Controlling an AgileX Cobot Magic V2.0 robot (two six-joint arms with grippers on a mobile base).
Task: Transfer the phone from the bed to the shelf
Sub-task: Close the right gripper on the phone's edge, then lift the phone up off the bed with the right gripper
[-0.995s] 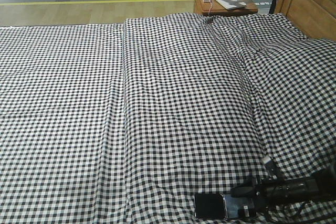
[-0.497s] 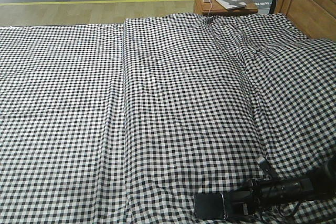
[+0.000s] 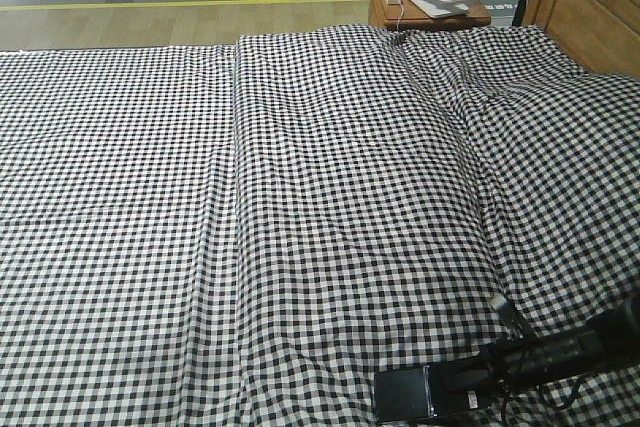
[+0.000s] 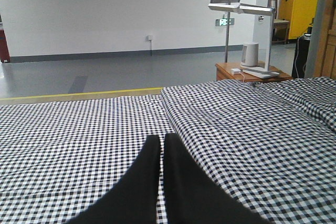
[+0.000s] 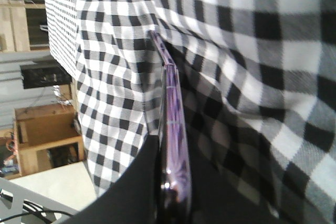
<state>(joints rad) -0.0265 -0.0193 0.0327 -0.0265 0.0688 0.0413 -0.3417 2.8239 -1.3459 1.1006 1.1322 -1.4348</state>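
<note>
Right gripper (image 3: 462, 385) clamped on the phone (image 3: 403, 397), rests at the bed's (image 3: 300, 197) near edge, awaiting lift and transfer to shelf.

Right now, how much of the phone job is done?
Not much yet. Done: the right gripper is at the slim glossy black phone. In hand: its fingers pinch the phone, which lies on the black-and-white checked bed. Left: lifting it and carrying it to the shelf.

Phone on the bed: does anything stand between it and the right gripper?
Nothing visible does. The right gripper is at the phone on the bed; in the wrist view its fingers sit on either side of the phone's thin edge, apparently closed on it.
</note>
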